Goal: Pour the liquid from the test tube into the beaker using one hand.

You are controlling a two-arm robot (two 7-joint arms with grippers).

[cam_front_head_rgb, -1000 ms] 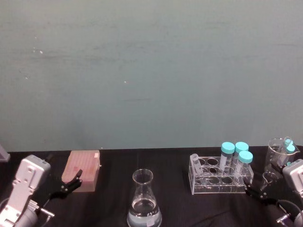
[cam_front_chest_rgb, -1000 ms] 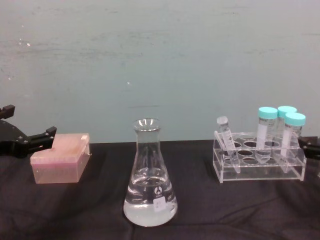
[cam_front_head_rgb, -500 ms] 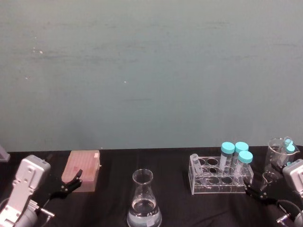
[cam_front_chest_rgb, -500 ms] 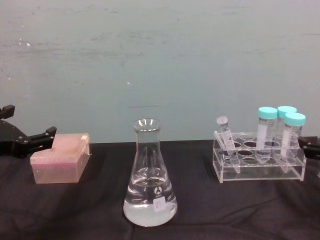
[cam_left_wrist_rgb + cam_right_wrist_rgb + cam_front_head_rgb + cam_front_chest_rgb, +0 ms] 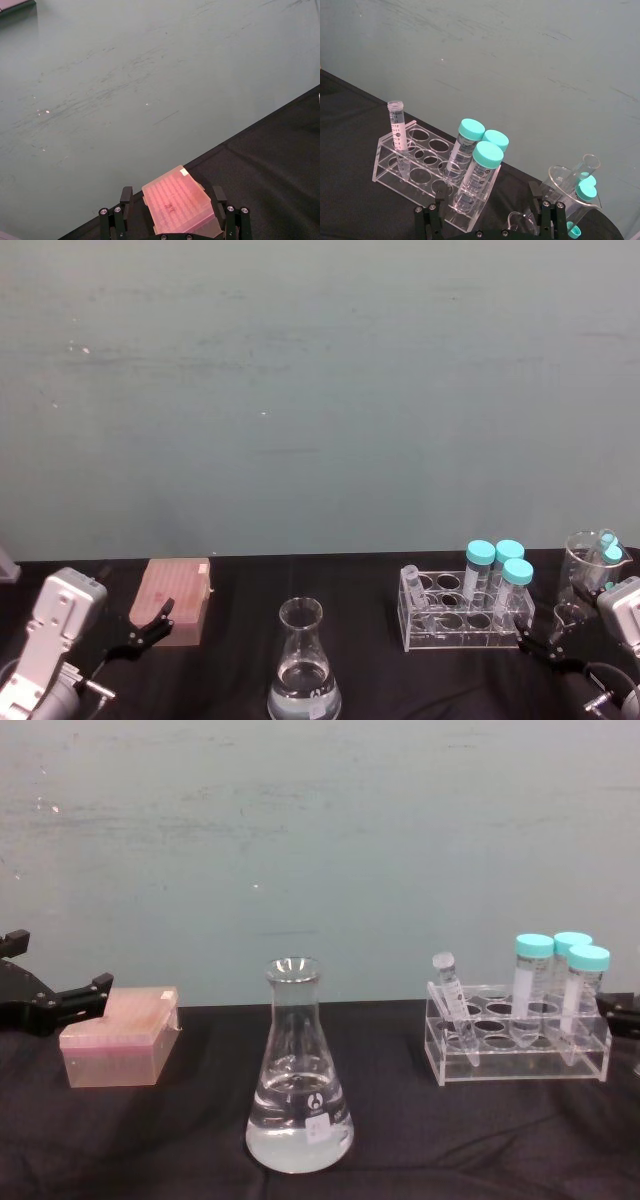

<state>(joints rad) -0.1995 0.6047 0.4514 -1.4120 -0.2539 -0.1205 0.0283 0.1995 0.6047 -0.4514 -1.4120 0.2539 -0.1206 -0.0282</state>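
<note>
Tube (image 5: 397, 131) is stood, leaning a little, at the left end of the clear rack (image 5: 520, 1062). It is slim, clear and uncapped, printed with graduations, and its fill cannot be made out. The flask (image 5: 300, 1060), well apart to the left, is seen holding clear liquid (image 5: 300, 1145) in its base. The right gripper (image 5: 542, 643) is held just beside the rack's right end, jaws spread wide, nothing gripped. The tube is best reached past the teal-capped tubes (image 5: 479, 152) without knocking them, gripped below the rim and lifted straight up. The left gripper (image 5: 150, 626) is parked by the pink box (image 5: 120, 1045), jaws apart and empty.
</note>
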